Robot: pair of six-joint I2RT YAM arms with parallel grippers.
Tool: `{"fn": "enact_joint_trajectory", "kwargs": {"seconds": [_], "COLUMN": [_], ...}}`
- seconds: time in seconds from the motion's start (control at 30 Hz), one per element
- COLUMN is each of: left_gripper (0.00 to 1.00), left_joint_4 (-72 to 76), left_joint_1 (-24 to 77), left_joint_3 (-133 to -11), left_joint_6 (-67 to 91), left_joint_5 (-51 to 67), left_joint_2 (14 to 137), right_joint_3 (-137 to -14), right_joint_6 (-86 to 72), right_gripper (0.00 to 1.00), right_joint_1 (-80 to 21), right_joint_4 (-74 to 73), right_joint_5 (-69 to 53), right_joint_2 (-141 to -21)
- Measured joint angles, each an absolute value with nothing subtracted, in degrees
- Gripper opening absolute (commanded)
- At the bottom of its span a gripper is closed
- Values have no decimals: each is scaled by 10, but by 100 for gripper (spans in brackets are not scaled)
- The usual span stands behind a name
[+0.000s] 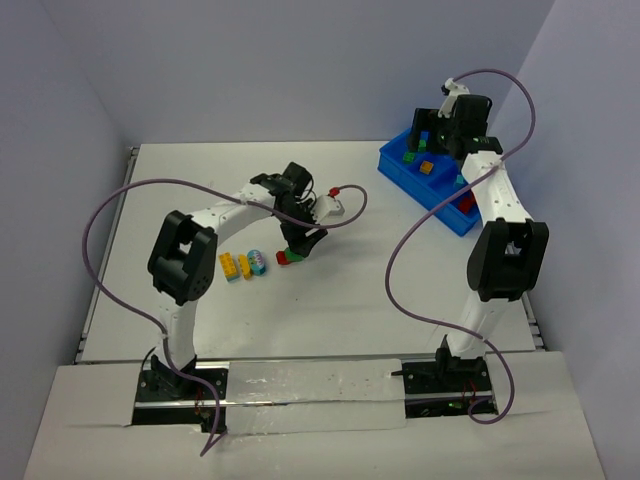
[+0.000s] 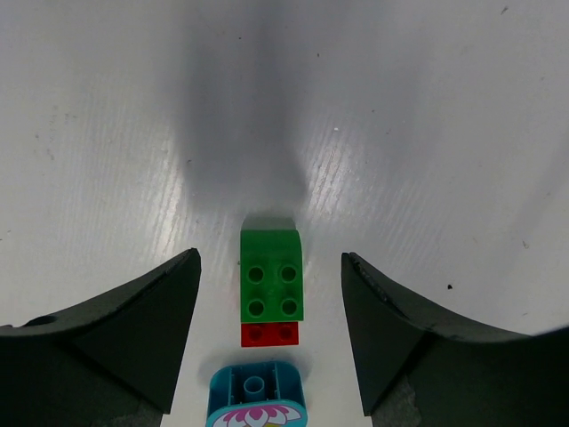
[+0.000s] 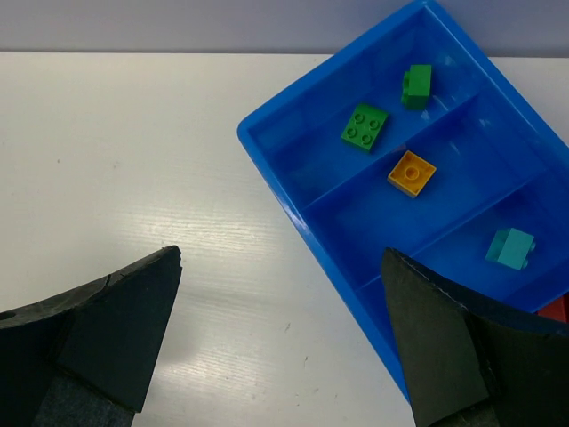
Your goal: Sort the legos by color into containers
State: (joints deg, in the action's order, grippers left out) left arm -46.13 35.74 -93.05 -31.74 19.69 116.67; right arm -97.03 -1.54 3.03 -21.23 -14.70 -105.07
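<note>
Two arms rise from the near edge of the white tabletop [image 1: 350,300]. The left one bends toward the middle and the right one stretches to the far right. Closest to me on the left, a yellow brick [image 1: 229,266], an orange-yellow brick [image 1: 246,266] and a light-blue brick [image 1: 258,261] lie close together in a short row. Just to their right sits a green brick [image 2: 271,276] with a red brick [image 2: 269,334] touching its left end. I cannot tell whether one rests partly on the other. The left fingers [image 2: 133,329] are spread open on either side of this pair, clear of both flanks and gripping nothing. Through that wrist camera, the light-blue brick shows a pink flower print and lies just below the red one.

Farther off, at the far right, stands the blue bin [image 3: 302,111], split by dividers into long compartments. The right fingers [image 3: 107,338] hang over its left edge, wide apart and empty. In the nearest compartment a red piece [image 3: 556,310] sits at the picture's edge, half hidden by a finger. A teal brick [image 3: 510,248] lies in the next compartment and an orange square brick [image 3: 412,173] in the one beyond. The farthest compartment holds a flat green brick [image 3: 364,126] and a taller green brick [image 3: 416,86], a little apart.
</note>
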Motion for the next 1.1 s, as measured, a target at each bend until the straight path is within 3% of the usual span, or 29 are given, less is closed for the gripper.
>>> {"fn": "enact_joint_trajectory", "kwargs": {"seconds": [0.27,0.6,0.87,1.1], "left_gripper": [71,54,71,63], "left_joint_4": [-515,-543,-545,-547], "left_joint_1": [375,378,378,380], "left_joint_3": [-948,-951,-979,-988], "left_joint_6": [-317,-308,-306,-306], "left_joint_5": [140,97,92,91], "left_joint_2": [1202,1221,1221,1221], "right_joint_3": [-971,-971,-971,-971], "right_joint_6": [-14,-7,1,1], "right_gripper": [100,100,100,100], "right_joint_1": [36,38,38,38], "right_joint_4": [-219,-220,-220,-220], "right_joint_5": [-148,-155,-160,-161], "right_joint_2": [-1049,-1049,-1049,-1049]}}
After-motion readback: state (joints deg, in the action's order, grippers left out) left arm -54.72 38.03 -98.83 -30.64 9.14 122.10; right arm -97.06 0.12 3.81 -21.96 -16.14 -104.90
